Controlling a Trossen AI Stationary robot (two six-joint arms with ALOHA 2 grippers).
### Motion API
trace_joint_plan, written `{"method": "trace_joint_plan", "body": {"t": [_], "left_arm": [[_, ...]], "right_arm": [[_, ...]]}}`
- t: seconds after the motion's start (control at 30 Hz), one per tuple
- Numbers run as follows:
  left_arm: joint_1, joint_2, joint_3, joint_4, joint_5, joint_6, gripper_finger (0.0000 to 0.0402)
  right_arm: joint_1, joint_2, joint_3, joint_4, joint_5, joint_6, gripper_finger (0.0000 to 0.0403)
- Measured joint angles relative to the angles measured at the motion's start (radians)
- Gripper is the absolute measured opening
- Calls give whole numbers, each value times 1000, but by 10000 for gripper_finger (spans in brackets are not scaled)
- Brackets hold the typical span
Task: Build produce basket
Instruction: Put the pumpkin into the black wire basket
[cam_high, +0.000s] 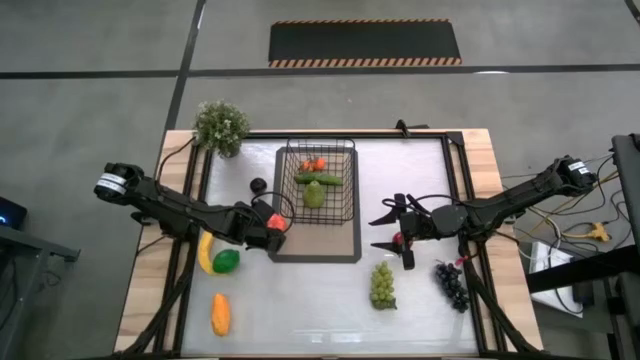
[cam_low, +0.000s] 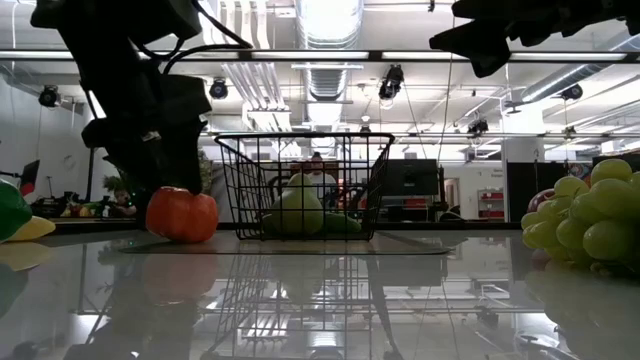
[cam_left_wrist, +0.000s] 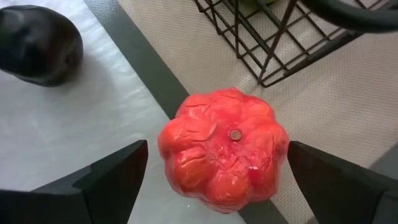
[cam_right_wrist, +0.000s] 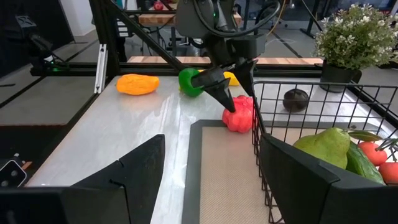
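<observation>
Down at the near-left corner of the flat dark-bordered rectangular mat, the left tool hangs over a red ribbed toy tomato, its two dark fingers spread wide to either side of the fruit and not touching it. The tomato sits on the mat's edge, just outside the black wire-mesh rectangular basket, which stands on the mat toward the far side of the glossy white worktop. Inside the basket lie a green toy pear, a dark green cucumber and small red-orange pieces at the far end.

A dark round fruit rests on the worktop near the basket's left side. Nearer the left edge, a yellow toy banana lies against a green lime, and an orange oblong piece sits near the front. A bunch of pale green grapes and a bunch of dark purple grapes lie apart on the right half. A small green potted plant stands at the far-left corner.

The right tool hovers just right of the mat, its fingers apart and holding nothing.
</observation>
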Motion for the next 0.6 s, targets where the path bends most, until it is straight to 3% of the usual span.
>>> {"method": "trace_joint_plan", "body": {"t": [0.6], "left_arm": [[0, 57, -46, 146, -26, 7, 366]], "right_arm": [[0, 0, 0, -3, 0, 1, 247]]}}
